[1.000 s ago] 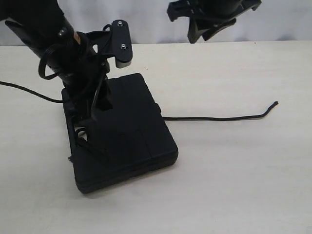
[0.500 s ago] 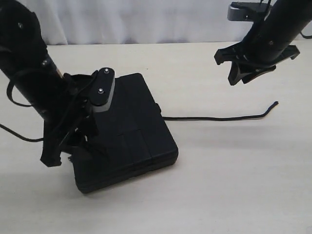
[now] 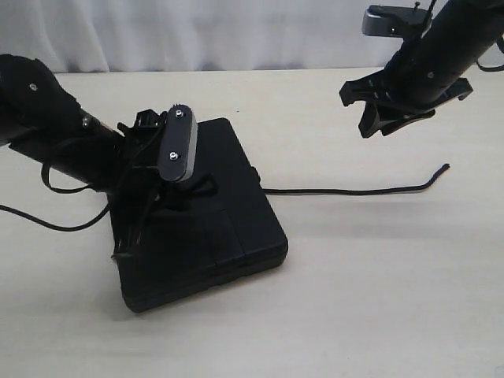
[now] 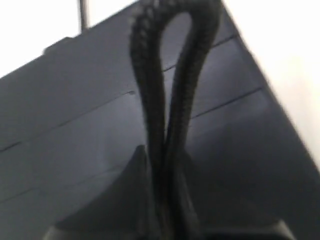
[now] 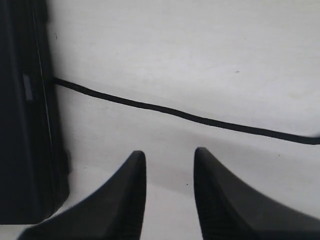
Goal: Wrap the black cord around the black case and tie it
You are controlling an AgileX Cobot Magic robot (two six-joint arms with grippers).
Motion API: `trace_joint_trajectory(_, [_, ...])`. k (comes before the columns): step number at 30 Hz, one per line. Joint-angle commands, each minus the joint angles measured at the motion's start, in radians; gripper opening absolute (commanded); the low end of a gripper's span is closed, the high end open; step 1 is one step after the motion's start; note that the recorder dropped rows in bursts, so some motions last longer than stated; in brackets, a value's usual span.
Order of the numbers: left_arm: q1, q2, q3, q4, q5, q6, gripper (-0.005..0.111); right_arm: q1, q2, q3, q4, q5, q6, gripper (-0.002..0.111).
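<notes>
– Left gripper [image 4: 165, 170], item one: condition?
– Pressed together on a doubled bight of the black cord [image 4: 150, 95]. The loop stands out beyond the fingers, over the lid of the black case [image 3: 228, 213]. The arm sits low at the case's left side.
– Item two, right gripper [image 5: 169, 155]?
– Fingers spread, nothing between them. It hangs in the air above the table [image 3: 378, 299], right of the case and clear of everything.
– Item three, cord: location?
– One part is pinched at the case, as listed. The free tail lies flat on the table. It leaves the case's right edge and runs away rightward, nearly straight, to a short kinked end.
– Bearing relative to the tools?
– The tail's long axis runs side to side in the exterior view. From the right wrist it crosses the table beyond the spread tips. The right gripper is plainly the nearer and the left is occupied. By my judgement any pick of the tail falls to the right arm, coming down with its fingers set across the line.
– Appearance?
– Cord: thin, black and limp, with the braid clear on the loop. Case: flat, black, rectangular, with rounded corners and a ribbed lid. No tie is visible, and whether the cord passes beneath cannot be told.
</notes>
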Motion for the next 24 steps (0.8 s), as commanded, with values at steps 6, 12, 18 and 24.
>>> trace_joint_trajectory(6, [-0.001,-0.060,-0.052,-0.166,-0.043,0.003,0.000,-0.004,-0.007,0.005,0.001,-0.011,-0.011,0.031])
trace_joint_trajectory(12, [-0.001,-0.003,-0.052,-0.247,-0.016,0.047,0.027,-0.002,-0.007,0.005,0.001,-0.005,-0.011,0.031])
trace_joint_trajectory(18, [-0.001,0.012,-0.052,-0.417,-0.032,0.187,0.055,-0.002,-0.004,0.005,0.001,-0.005,-0.011,0.031])
trace_joint_trajectory(24, [0.000,-0.008,-0.052,-0.402,-0.122,0.153,0.056,-0.002,-0.002,0.005,0.001,-0.003,-0.019,0.031])
